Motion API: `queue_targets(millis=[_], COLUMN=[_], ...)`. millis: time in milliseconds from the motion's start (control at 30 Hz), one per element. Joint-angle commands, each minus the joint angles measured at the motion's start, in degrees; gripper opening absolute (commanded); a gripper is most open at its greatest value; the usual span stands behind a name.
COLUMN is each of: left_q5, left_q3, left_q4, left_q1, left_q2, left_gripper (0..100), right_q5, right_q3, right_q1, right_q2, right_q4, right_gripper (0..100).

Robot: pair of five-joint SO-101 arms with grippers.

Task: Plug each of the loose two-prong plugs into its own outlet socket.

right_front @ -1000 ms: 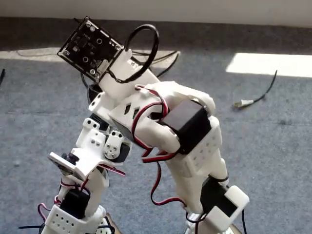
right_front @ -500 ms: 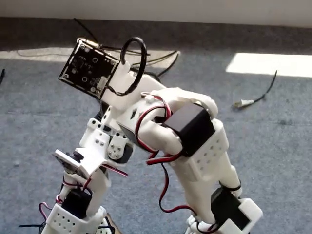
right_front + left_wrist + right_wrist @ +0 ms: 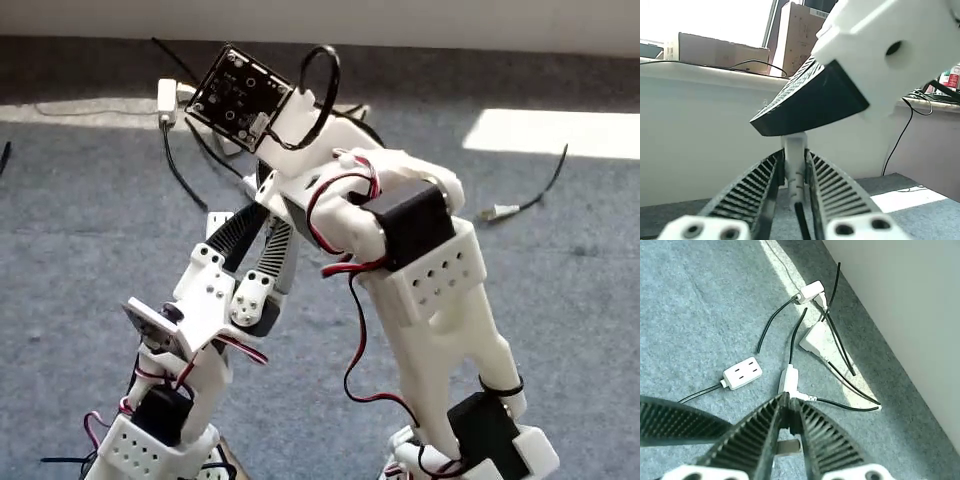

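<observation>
Shift: right arm's camera board (image 3: 245, 95) has swung up toward the wall, uncovering a white connector (image 3: 167, 100) on the carpet (image 3: 560, 300).
Left gripper (image 3: 795, 156): pinching a slim white plug (image 3: 795, 180) upright, its black cord trailing down, just beneath the other arm's claw.
Right gripper (image 3: 786, 399): fingers pressed together above the cords, nothing surely held.
Progress: well along, by the look. The outlet block (image 3: 742, 372) shows bare slots, and the plug (image 3: 789, 379) nearest it is already in another outlet.
</observation>
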Motion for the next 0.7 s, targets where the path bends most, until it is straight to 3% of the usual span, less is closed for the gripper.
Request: queue_targets(millis=[0, 333, 600, 667], left_q5=[0.2, 0.2, 0.3, 0.3], left_q3=[-6.3, -7.5, -5.8, -4.8], left_q4=[-1.3, -1.4, -1.1, -1.1], left_q1=[0.0, -4.4, -4.4, -4.4], left_q2=[-1.3, -1.1, -0.9, -0.8], left_gripper=[1, 1, 1, 1], right_q5=[1.1, 1.1, 0.4, -3.3], right_q3=[7.2, 14.0, -0.3, -5.3], right_q1=[4.2, 6.0, 6.2, 6.5], right_q2=[0.0, 0.0, -2.6, -2.7], right_q4=[-3.5, -10.7, -10.1, -10.1], right_gripper=[0.8, 0.8, 0.8, 0.8])
